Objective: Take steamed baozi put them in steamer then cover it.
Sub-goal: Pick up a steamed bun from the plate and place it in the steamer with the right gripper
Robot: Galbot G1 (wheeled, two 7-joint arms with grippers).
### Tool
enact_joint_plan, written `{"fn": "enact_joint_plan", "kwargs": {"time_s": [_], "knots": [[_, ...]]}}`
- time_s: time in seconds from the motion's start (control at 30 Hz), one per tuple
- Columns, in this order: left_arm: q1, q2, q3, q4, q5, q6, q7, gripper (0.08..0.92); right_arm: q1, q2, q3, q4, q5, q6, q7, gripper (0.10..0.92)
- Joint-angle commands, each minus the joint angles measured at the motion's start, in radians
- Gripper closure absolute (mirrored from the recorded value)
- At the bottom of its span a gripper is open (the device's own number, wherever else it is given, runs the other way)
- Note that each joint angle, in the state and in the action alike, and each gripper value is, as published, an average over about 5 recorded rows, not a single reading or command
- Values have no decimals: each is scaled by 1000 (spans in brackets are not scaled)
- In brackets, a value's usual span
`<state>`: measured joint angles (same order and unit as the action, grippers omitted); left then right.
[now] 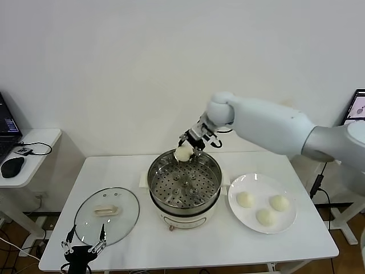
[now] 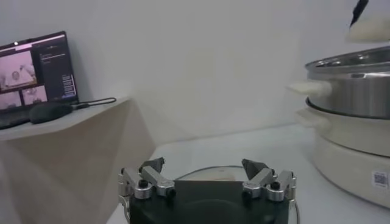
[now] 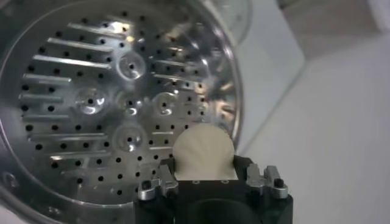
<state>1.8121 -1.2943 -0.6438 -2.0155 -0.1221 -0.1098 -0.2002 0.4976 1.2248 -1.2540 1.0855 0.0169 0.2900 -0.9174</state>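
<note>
My right gripper (image 1: 187, 147) (image 3: 205, 165) is shut on one cream-white steamed baozi (image 1: 183, 153) (image 3: 204, 151) and holds it just above the back rim of the steamer (image 1: 153, 181). The perforated tray (image 3: 91, 103) inside has nothing on it. Three more baozi (image 1: 245, 199) (image 1: 279, 202) (image 1: 265, 216) lie on a white plate (image 1: 256, 181) to the steamer's right. The glass cover (image 1: 107, 216) lies flat on the table left of the steamer. My left gripper (image 1: 85, 241) (image 2: 207, 173) rests open at the table's front left edge, just in front of the cover, holding nothing.
A side table (image 1: 34, 140) at the far left carries a laptop and a black mouse (image 1: 12, 165). A screen (image 1: 358, 108) shows at the right edge. In the left wrist view the steamer (image 2: 353, 85) stands off to the side on its white base.
</note>
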Motion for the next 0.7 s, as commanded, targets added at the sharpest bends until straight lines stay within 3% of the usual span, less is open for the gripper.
{"fn": "enact_joint_plan", "kwargs": {"time_s": [0.03, 0.43, 0.7], "knots": [[0, -1, -4, 2, -5, -2, 0, 177, -26, 58, -37, -32, -160, 139, 13, 414], [-9, 1, -7, 13, 0, -4, 0, 177, -86, 91, -5, -137, -289, 258, 69, 408], [-9, 2, -8, 14, 4, -9, 1, 177, -92, 106, 1, -154, -275, 273, 79, 270]]}}
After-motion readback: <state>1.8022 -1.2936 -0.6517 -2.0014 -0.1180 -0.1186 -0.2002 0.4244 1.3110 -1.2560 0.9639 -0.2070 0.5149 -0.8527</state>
